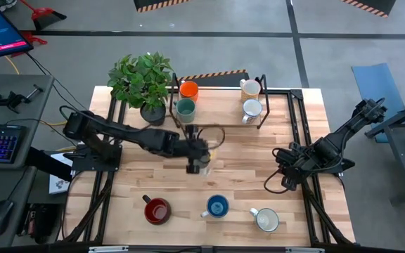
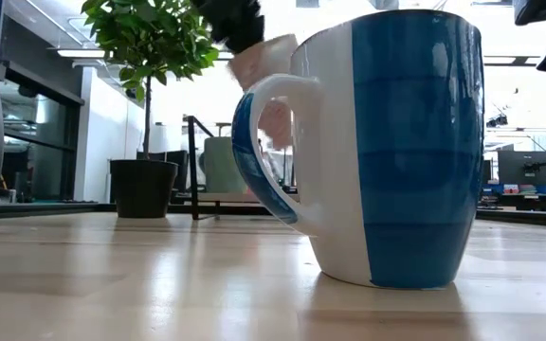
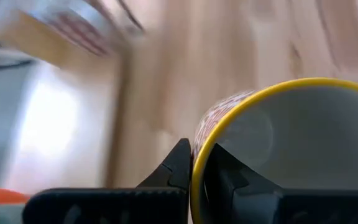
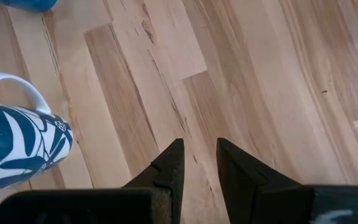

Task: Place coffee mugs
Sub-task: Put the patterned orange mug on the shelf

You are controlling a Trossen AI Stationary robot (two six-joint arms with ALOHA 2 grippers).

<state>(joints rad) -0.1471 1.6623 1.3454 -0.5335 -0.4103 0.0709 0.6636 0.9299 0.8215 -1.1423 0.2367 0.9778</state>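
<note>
**Left gripper pinches a mug rim at mid-table**

Nearest the low camera stands the blue mug (image 2: 387,142), upright on the table (image 2: 159,284), handle to the picture's left.

From above, the left gripper (image 1: 197,160) hangs over mid-table with a mug (image 1: 201,167) beneath it; the rack (image 1: 220,123) lies just beyond. The right gripper (image 1: 290,171) waits well apart.

At the left wrist, fingers (image 3: 176,171) clamp the yellow-rimmed mug (image 3: 291,143) wall, mouth up.

The right wrist shows fingers (image 4: 169,171) apart, holding nothing.
</note>
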